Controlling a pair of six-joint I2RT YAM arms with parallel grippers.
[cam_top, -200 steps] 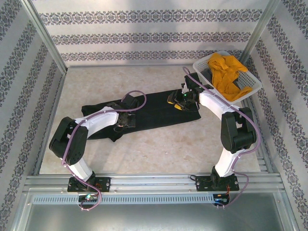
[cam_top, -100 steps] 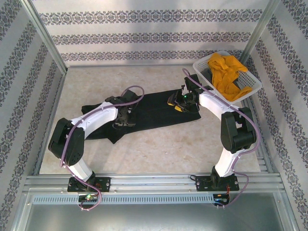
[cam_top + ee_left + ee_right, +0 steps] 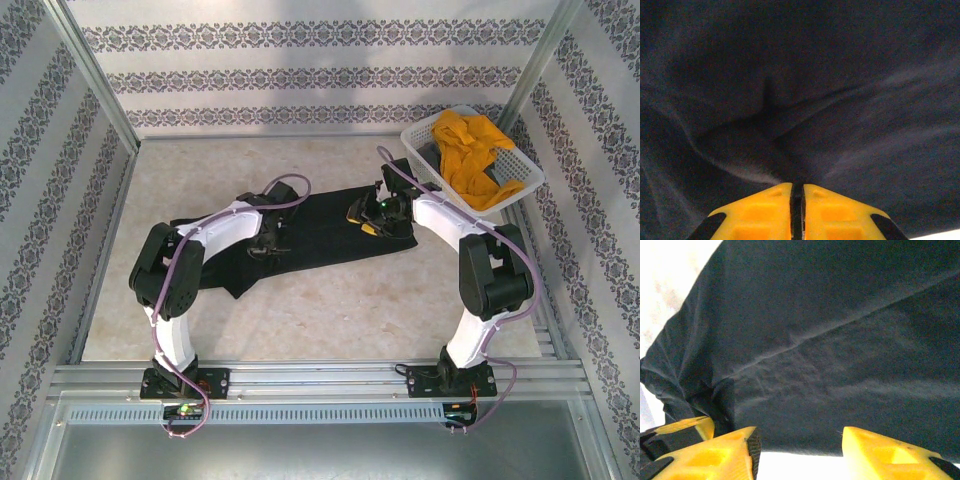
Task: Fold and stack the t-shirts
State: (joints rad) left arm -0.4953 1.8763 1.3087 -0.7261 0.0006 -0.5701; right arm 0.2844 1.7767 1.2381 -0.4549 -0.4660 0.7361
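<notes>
My left arm has pulled its elbow in, and the left gripper (image 3: 796,212) has crept toward 1 o'clock along the black shirt (image 3: 320,228) spread mid-table. It is nearly shut but holds none of that cloth. The right gripper (image 3: 800,460) hangs unclenched at the shirt's 3 o'clock end, holding nothing. The yellow shirt (image 3: 470,150) waits in the basket (image 3: 412,135) at 1 o'clock. I see no readable writing.

T-shirt (image 3: 320,228) spread centre, 2nd t-shirt (image 3: 466,150) in basket (image 3: 528,180) far R
</notes>
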